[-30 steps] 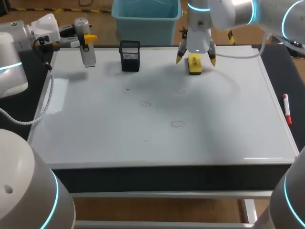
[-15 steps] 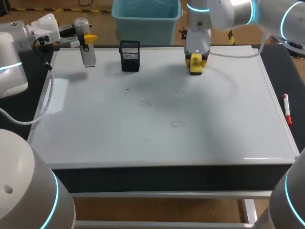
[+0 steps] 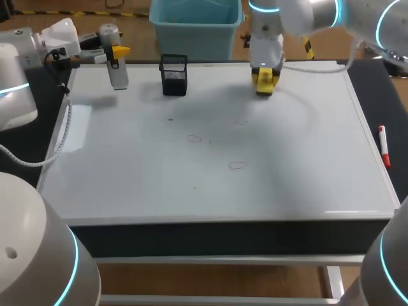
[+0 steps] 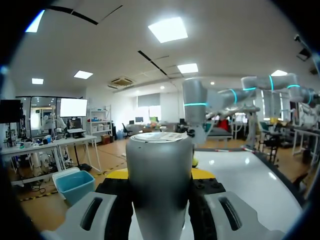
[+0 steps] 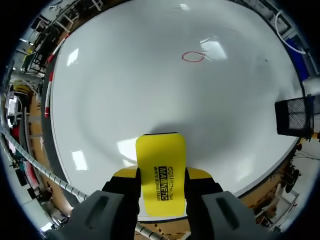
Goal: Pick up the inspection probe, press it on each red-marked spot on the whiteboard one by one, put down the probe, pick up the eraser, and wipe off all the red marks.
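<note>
The silver cylindrical probe [image 3: 116, 70] hangs over the whiteboard's [image 3: 299, 146] far left corner, with my left gripper [image 3: 115, 51] shut on it. In the left wrist view the probe [image 4: 159, 165] fills the gap between the fingers. At the back middle, my right gripper [image 3: 264, 78] is shut on the yellow eraser [image 3: 264, 83], just above the board. In the right wrist view the eraser [image 5: 160, 172] sits between the yellow fingertips [image 5: 124, 173]. Thin red circles show on the board [image 3: 237, 165], [image 3: 194, 138]; one red circle [image 5: 193, 56] lies ahead of the right gripper.
A black mesh pen holder [image 3: 173, 74] stands at the back between the two grippers, also seen beside the right gripper as the mesh holder [image 5: 294, 116]. A red marker [image 3: 383, 145] lies on the dark strip off the board's right edge.
My right gripper closed from wide open onto the eraser, then raised it slightly toward the back. The left arm and probe stayed still.
</note>
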You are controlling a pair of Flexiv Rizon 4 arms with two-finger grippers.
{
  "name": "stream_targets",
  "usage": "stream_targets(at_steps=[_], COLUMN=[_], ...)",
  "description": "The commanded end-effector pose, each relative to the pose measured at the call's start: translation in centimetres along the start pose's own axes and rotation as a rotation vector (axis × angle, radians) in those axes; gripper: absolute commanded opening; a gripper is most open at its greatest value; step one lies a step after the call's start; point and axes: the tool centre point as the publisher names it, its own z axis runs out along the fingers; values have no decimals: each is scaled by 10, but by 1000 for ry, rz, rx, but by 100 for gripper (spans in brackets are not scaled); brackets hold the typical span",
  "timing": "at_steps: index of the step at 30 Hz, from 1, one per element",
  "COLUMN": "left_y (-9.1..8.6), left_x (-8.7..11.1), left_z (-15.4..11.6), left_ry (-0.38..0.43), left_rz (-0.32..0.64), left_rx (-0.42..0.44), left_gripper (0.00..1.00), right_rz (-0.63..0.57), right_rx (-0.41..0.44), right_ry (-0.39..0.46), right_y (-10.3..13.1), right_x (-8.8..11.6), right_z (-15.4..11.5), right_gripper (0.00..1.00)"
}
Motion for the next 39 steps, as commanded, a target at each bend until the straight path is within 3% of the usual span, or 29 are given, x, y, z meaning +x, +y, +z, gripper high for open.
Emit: stream_targets(at_steps=[1, 18, 28, 39], left_y=[0, 0, 0, 0], left_x=[-1, -1, -1, -1], left_z=[0, 0, 0, 0], left_ry=[1, 1, 1, 1], left_rz=[2, 2, 2, 2], left_rx=[3, 3, 3, 3], left_gripper=[0, 0, 0, 0], right_rz=[33, 368, 461, 499], right_rx=[16, 5, -1, 4], right_ry=[-10, -43, -50, -40], right_y=[3, -11, -5, -10], right_x=[23, 124, 153, 169], right_z=[-16, -25, -22, -20], right_gripper=[0, 0, 0, 0])
